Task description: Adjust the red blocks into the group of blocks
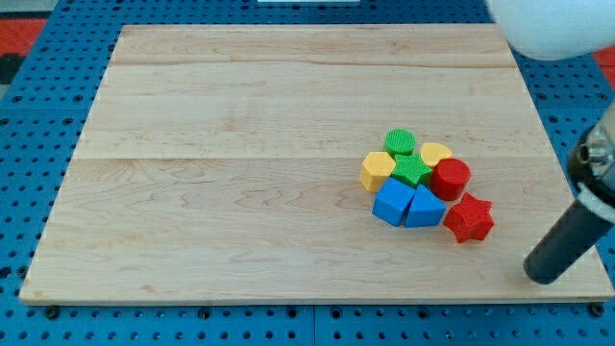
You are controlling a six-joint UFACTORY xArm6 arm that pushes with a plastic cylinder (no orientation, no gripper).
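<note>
A tight group of blocks sits right of the board's middle. A red cylinder [450,179] touches the group's right side, next to a green star [413,171] and a yellow heart-like block [435,153]. A red star [469,218] lies at the group's lower right, touching or nearly touching a blue triangular block [424,208]. A blue cube [392,203], a yellow hexagon [378,171] and a green cylinder [401,142] complete the group. My tip [542,273] is at the lower right, to the right of and below the red star, apart from it.
The wooden board [240,163] lies on a blue pegboard surface. The board's right edge is near my tip. A white rounded part of the arm [553,24] shows at the view's top right.
</note>
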